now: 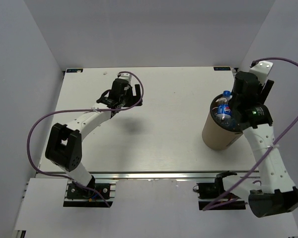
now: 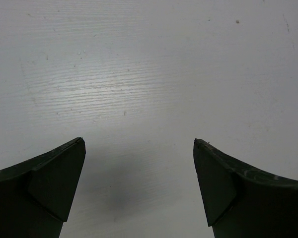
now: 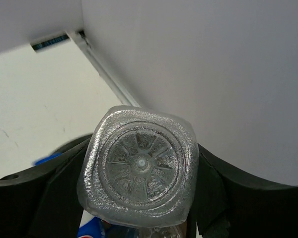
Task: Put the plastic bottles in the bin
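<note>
A clear plastic bottle (image 1: 223, 106) with a blue-and-white label stands upright in the mouth of the brown cylindrical bin (image 1: 214, 138), its top half above the dark rim. My right gripper (image 1: 237, 102) is shut on another bottle. In the right wrist view the bottle's ribbed base (image 3: 139, 163) fills the gap between the black fingers (image 3: 216, 186), which press on both its sides. My left gripper (image 1: 120, 95) hangs over the left half of the white table (image 1: 169, 129). It is open, and only bare table shows between its fingers (image 2: 59, 181).
White walls enclose the table on the left, back and right; the right wall (image 3: 213, 74) is close to the right gripper. Purple cables (image 1: 39, 124) loop off both arms. The bin stands near the table's right edge.
</note>
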### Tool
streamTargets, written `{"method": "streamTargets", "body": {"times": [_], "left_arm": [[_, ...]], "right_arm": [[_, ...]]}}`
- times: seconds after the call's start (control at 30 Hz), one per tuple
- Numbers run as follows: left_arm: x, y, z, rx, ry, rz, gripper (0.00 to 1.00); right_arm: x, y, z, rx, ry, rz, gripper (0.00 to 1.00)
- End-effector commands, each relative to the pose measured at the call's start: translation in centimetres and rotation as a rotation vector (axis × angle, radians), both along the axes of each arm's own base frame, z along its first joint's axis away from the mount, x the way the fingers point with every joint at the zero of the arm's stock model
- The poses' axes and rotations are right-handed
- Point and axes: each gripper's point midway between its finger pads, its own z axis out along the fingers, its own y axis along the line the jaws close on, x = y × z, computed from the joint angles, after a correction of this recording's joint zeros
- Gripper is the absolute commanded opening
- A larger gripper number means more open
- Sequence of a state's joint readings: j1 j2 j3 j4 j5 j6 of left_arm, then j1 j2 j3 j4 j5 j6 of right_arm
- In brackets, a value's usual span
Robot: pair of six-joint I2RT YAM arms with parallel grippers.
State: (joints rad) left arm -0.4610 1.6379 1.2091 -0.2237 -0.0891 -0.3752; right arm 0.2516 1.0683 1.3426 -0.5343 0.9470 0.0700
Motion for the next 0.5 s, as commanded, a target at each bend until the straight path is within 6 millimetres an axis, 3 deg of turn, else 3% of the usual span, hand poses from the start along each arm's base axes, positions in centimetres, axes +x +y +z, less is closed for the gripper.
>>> {"method": "streamTargets", "body": {"times": [0.0, 0.2, 0.37, 0.4, 0.47], "left_arm": [[-0.2, 0.6, 2.6, -0.038, -0.056, 0.012, 0.98], [-0.2, 0.7, 2.4, -0.037, -0.053, 0.013, 0.98], [-0.1, 0.6, 2.0, -0.037, -0.042, 0.011, 0.98], [-0.1, 0.6, 2.0, -0.037, -0.040, 0.010, 0.98], [-0.1, 0.6, 1.9, -0.035, -0.039, 0.009, 0.98]], "right_arm": [[1.2, 0.2, -4.8, 0.117, 0.071, 0.021, 0.00], [0.4, 0.8, -10.2, 0.200, 0.164, 0.031, 0.00], [-0.5, 0.7, -13.1, 0.235, 0.209, 0.012, 0.00], [-0.6, 0.8, -13.1, 0.239, 0.206, 0.012, 0.03], [-0.7, 0.8, -12.7, 0.243, 0.189, 0.018, 0.24]]}}
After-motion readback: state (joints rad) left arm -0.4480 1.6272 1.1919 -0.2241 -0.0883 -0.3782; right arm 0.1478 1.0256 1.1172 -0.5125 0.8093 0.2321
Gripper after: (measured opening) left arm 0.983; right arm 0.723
